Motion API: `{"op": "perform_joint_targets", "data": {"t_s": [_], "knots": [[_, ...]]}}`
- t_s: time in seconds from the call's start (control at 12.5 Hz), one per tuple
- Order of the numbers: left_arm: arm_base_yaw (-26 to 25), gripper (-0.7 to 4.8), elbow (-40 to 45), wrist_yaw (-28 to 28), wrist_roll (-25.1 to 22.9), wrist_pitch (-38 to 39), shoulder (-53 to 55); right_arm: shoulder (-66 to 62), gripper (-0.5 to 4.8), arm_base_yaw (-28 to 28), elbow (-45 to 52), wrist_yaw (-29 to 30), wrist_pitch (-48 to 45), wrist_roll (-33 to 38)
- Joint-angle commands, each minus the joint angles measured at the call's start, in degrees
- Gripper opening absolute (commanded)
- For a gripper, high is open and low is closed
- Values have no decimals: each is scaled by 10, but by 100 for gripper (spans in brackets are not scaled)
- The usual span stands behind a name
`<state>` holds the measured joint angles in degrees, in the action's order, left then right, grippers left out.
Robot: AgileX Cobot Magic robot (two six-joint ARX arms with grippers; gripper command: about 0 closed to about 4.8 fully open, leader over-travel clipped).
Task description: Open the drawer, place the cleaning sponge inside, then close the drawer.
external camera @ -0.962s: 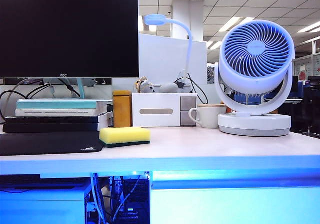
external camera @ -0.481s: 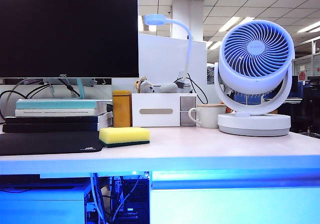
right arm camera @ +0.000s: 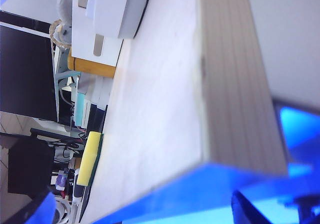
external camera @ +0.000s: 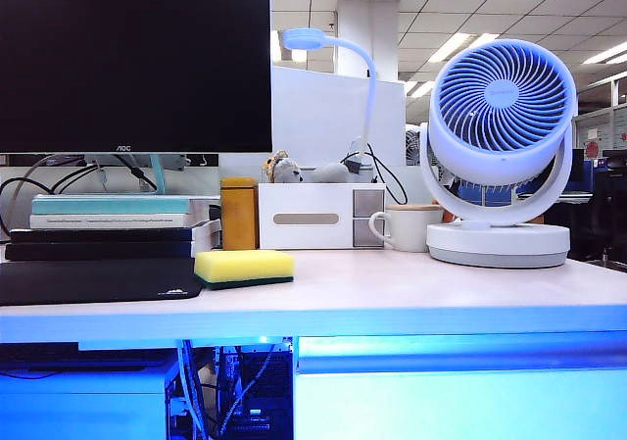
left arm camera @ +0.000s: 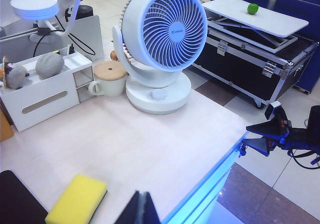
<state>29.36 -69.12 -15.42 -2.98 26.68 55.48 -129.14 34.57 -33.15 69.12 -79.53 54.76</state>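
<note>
The yellow cleaning sponge [external camera: 243,267] with its dark green underside lies flat on the desk, next to a black mouse mat. The wide drawer [external camera: 460,401] sits under the desktop at the right, glowing blue, its long lip handle [external camera: 460,359] along the top; it looks closed. Neither gripper shows in the exterior view. My left gripper [left arm camera: 140,210] hangs above the desk's front edge, shut and empty, the sponge [left arm camera: 77,200] well below it. My right gripper [left arm camera: 250,138] is off the desk's front, pointing at the edge. Its fingers stand wide open, not yet around the blue drawer lip [right arm camera: 200,194].
At the back of the desk stand a white fan [external camera: 502,146], a mug [external camera: 404,228], a white box with a grey slot [external camera: 306,217], an amber container [external camera: 238,214], stacked books [external camera: 113,226] and a monitor [external camera: 135,63]. A black case [left arm camera: 250,69] stands on the floor.
</note>
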Motion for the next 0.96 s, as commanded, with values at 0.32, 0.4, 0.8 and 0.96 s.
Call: {"op": "perform_joint_targets", "data": {"t_s": [0.32, 0.4, 0.8, 0.96], "knots": [[0, -6, -2, -3, 0, -5, -1, 4, 479, 8, 16, -23, -9, -10], [0, -6, -2, -2, 0, -5, -1, 4, 479, 9, 16, -38, -9, -10], [0, -6, -2, -2, 0, -5, -1, 2, 479, 6, -3, -34, 0, -7], [0, -6, -2, -2, 0, -5, -1, 2, 479, 6, -13, -24, -2, 0]]}}
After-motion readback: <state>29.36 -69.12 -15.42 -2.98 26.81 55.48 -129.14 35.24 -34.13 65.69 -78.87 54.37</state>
